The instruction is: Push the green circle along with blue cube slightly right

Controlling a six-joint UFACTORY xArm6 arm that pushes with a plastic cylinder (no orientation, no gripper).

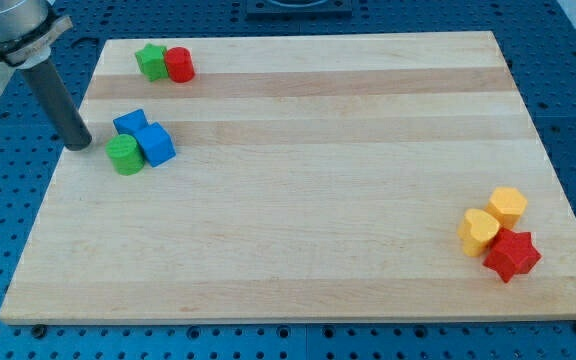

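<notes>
The green circle (124, 155) stands on the wooden board at the view's left, touching the blue cube (155, 145) on its right. A second blue block (130, 124) sits just above them, touching the cube. My tip (78, 145) rests on the board just left of the green circle, with a small gap between them. The dark rod rises from it toward the view's top left corner.
A green star-like block (151, 61) and a red cylinder (179, 64) touch each other at the top left. At the bottom right sit a yellow hexagon (508, 206), a yellow heart-like block (479, 231) and a red star (512, 254). The board's left edge (53, 170) runs near my tip.
</notes>
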